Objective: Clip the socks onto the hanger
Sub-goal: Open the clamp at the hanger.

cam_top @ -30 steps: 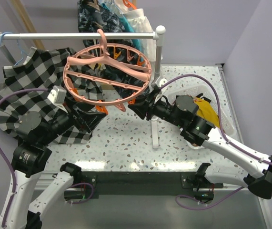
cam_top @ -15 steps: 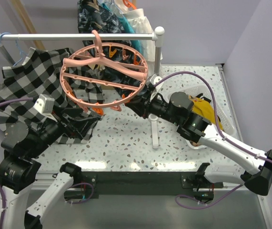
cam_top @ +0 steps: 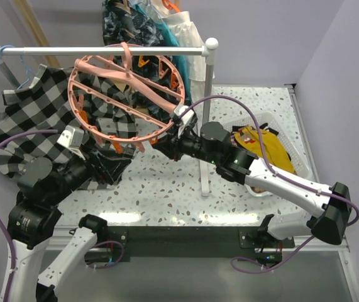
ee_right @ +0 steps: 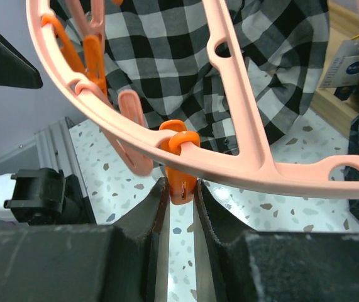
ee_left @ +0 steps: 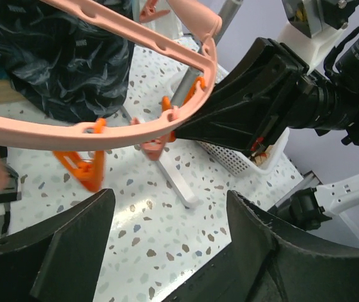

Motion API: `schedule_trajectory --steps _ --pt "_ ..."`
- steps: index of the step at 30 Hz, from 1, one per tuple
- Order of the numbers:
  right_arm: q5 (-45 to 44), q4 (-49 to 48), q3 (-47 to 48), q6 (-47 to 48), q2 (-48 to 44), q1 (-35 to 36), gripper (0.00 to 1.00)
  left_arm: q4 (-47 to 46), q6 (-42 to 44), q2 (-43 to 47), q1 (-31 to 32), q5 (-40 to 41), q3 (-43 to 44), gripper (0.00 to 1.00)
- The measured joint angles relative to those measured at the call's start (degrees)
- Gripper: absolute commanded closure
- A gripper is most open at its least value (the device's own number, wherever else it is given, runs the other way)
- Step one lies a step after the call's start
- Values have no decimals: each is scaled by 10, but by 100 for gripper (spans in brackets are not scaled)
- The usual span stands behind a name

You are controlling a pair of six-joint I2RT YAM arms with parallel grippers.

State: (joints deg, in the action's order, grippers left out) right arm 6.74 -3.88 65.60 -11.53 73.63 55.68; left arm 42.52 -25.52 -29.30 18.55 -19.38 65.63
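One orange clip (ee_right: 180, 179) in right end effector (ee_right: 180, 192), pink hanger (ee_right: 244, 126) tilted

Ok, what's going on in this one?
The right arm has its jaws shut on an orange clip that dangles from the rim of the round pink hanger, which hangs from the white rail. The left arm has its jaws open just below the rim, holding nothing. The socks lie in the white basket on the right. No sock shows on any clip, so nothing is clipped yet.
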Motion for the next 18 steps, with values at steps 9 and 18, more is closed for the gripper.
schedule_trajectory --steps 9,18 --pt "-18 12 30 2 28 30 100 -76 -52 -12 -5 -72 -18 38" --pt "-11 36 52 2 23 37 100 -146 -99 -43 -5 -113 -33 40"
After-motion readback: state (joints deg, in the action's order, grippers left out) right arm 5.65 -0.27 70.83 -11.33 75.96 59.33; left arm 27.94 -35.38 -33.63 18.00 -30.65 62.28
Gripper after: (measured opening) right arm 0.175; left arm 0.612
